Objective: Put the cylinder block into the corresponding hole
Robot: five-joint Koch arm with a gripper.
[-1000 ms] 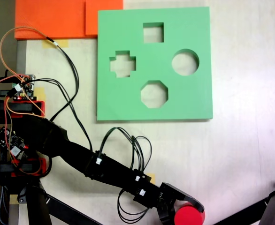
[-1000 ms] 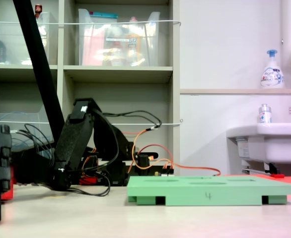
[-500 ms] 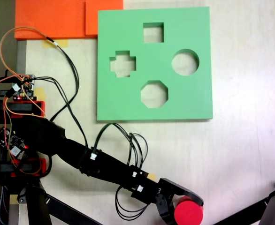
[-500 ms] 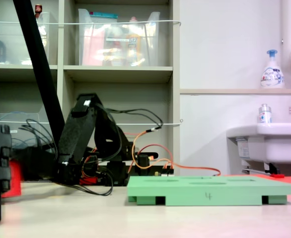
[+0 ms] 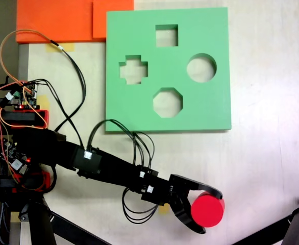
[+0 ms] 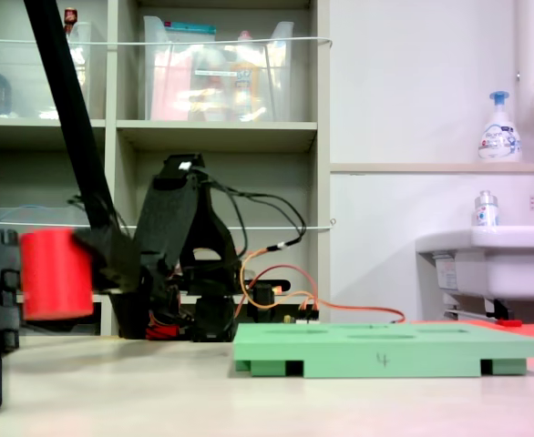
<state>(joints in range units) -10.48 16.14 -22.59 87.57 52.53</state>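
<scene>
Cylinder block [image 5: 207,210] now lifted clear of the table [image 5: 272,168], pinched between the hand [image 5: 210,213] jaws.

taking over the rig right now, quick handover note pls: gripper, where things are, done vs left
Gripper: jaws shut on the cylinder block, one on each side.
Block: lifted clear of the table, as the low fixed view shows; from above it sits near the bottom edge, well short of the green board.
Circular hole: empty, on the board's right side in the view from above.
Done: grasp and lift.
Left: carry over the circular hole, lower in, release.
</scene>
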